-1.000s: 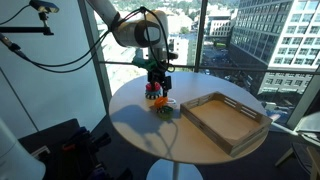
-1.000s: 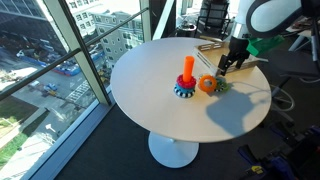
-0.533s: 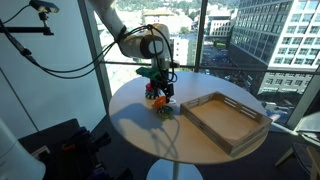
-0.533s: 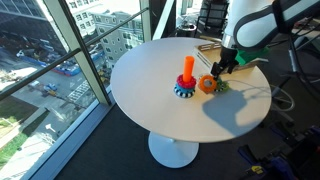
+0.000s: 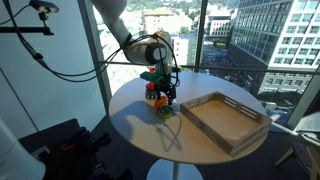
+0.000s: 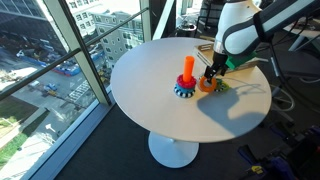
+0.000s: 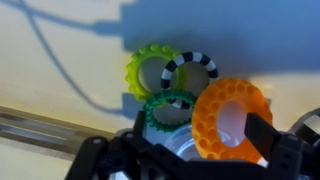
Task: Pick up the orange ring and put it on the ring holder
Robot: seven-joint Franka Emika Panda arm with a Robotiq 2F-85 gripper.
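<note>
Beside the orange ring (image 7: 213, 112) crowd three other rings (image 7: 165, 100); gripper (image 6: 210, 74) seemingly spread.

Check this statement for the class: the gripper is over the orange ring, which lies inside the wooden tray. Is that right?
Not quite. The gripper is over the orange ring, but that ring lies on the white table beside the ring holder, not inside the wooden tray. Both exterior views show this.
</note>
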